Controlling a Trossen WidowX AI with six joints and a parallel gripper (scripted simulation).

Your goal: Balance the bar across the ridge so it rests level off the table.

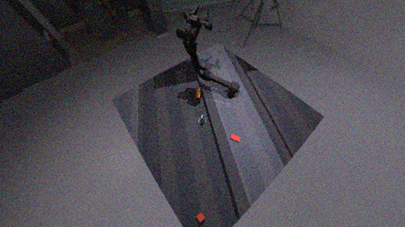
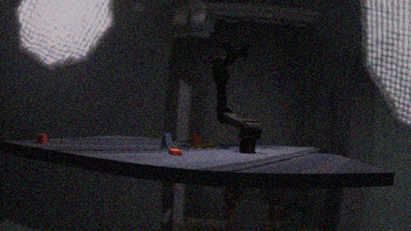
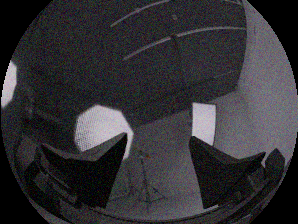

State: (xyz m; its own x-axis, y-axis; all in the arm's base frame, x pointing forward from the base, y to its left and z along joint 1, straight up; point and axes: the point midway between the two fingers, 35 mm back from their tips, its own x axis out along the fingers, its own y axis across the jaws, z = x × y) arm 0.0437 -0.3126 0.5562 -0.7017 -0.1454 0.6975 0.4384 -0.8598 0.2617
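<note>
A dim room, seen from overhead. A dark diamond-shaped table point(image 1: 163, 156) fills the centre of the frame, crossed by long pale and dark bands. The robot arm point(image 1: 191, 44) rises from its base on the table towards the upper middle, and its gripper point(image 1: 233, 91) is held high by the table's far edge.

The jaws stand fairly wide apart and hold nothing. In the wrist view the two dark fingers frame only the room beyond the table.

A small orange piece point(image 1: 198, 92), probably the bar, lies on the table left of the arm's base and apart from the gripper. Below it sits a tiny pale-teal object point(image 1: 202, 119), possibly the ridge, though it is too small to be sure. Two red markers point(image 1: 235, 137) lie further down the table.

By my judgement the task is at its start, with the bar not yet picked up. The next move calls for shifting the gripper over the orange piece, aligning the jaws across it and closing near its middle.

The side view shows what the overhead cannot: the gripper point(image 2: 247, 145) points out into the room, high above the tabletop. Only the wrist view confirms that the gap between the jaws is empty, and it shows neither the bar nor the ridge.
</note>
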